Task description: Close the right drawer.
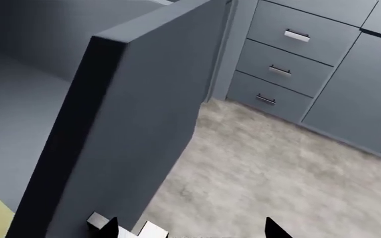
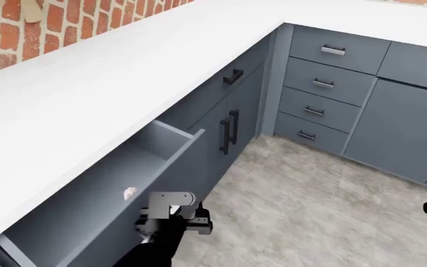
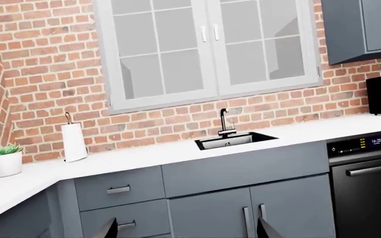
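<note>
The left gripper (image 2: 170, 218), fingers spread wide with nothing between them, sits against the front of the right drawer (image 2: 109, 206), which stands pulled out under the white countertop (image 2: 124, 72). The right gripper (image 3: 185, 229) is also spread wide and holding nothing. Beyond, stacked narrow drawers (image 2: 321, 94) fill the corner cabinet.

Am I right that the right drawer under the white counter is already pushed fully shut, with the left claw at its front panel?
Not quite. The right drawer is pulled out from under the white counter, its grey inside showing in the head view. The left claw is indeed at its front panel.
</note>
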`<state>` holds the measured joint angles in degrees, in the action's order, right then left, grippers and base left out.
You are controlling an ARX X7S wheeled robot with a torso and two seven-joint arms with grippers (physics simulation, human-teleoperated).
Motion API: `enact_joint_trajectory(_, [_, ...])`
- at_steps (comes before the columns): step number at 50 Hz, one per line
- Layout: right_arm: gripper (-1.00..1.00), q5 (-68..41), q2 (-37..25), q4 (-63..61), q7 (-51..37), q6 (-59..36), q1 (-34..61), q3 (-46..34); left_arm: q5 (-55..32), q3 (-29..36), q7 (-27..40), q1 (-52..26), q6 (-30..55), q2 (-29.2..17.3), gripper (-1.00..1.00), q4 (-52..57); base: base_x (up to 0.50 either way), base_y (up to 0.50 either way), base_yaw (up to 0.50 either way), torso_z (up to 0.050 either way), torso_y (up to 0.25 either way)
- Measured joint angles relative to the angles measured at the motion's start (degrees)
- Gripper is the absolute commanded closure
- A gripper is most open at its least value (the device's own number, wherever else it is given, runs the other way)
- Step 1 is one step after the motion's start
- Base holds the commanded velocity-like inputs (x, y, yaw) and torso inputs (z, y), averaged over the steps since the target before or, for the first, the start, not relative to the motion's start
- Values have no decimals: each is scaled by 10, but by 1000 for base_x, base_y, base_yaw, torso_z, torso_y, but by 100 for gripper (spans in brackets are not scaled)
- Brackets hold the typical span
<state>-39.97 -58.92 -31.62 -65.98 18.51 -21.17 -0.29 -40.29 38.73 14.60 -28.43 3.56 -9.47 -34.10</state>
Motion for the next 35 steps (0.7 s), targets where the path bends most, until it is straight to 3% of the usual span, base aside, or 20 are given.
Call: enact_joint_trajectory(35, [-100, -1, 11, 6, 13, -22, 30, -16, 0, -31, 28, -15, -10, -33, -100, -39, 0, 0, 0, 0, 0])
